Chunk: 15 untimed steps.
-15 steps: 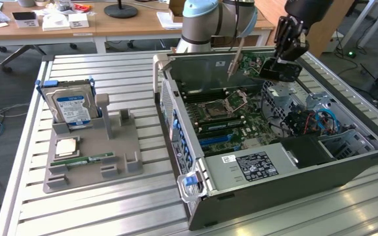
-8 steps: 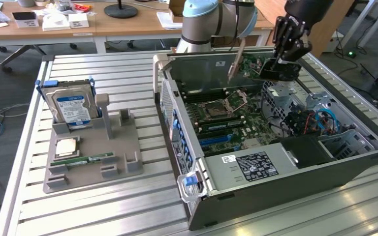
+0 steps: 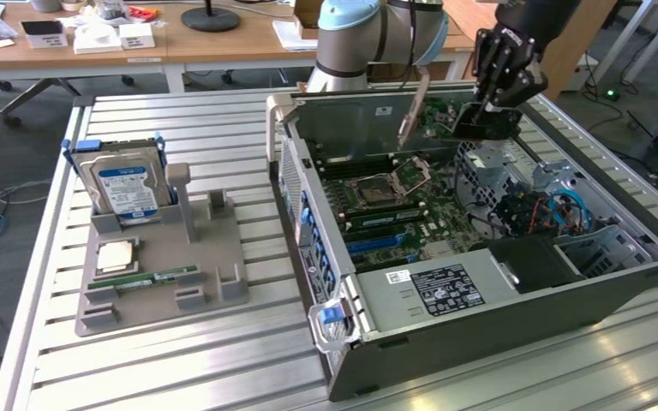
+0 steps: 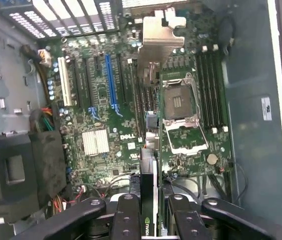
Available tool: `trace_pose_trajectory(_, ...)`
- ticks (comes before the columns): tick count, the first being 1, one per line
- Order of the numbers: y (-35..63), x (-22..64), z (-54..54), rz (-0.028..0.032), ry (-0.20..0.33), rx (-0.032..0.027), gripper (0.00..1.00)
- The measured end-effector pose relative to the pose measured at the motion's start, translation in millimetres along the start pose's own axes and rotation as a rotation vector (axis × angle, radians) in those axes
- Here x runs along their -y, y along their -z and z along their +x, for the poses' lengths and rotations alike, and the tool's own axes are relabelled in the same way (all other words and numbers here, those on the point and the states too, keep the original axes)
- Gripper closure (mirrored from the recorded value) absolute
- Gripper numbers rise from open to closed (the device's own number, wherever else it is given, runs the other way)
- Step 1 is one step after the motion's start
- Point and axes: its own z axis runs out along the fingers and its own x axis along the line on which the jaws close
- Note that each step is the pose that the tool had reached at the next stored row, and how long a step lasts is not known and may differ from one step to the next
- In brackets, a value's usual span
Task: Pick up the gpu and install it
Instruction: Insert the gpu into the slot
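The fingers (image 4: 127, 220) are clamping shut on the gpu (image 4: 148, 170), holding it edge-on above the motherboard (image 4: 106, 142) inside the open case (image 3: 478, 360), not yet seated. The arm is reaching in from above, wrist pointing down at the board. Seating well likely requires keeping the card's edge parallel to the blue slot (image 4: 112, 82).

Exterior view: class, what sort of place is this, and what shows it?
Probably a robotics lab: a robot arm whose hand holds the gpu over an open computer case, on a slatted metal table, with office desks behind.
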Motion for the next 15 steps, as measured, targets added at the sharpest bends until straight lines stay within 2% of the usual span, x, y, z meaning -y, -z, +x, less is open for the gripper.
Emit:
trace_pose_trajectory(9, -0.5, 0.0, 0.0, -0.0027, 0.111, -0.0047, 0.74)
trace_pose_trajectory(15, -0.5, 0.0, 0.0, -0.0029, 0.119, -0.005, 0.74)
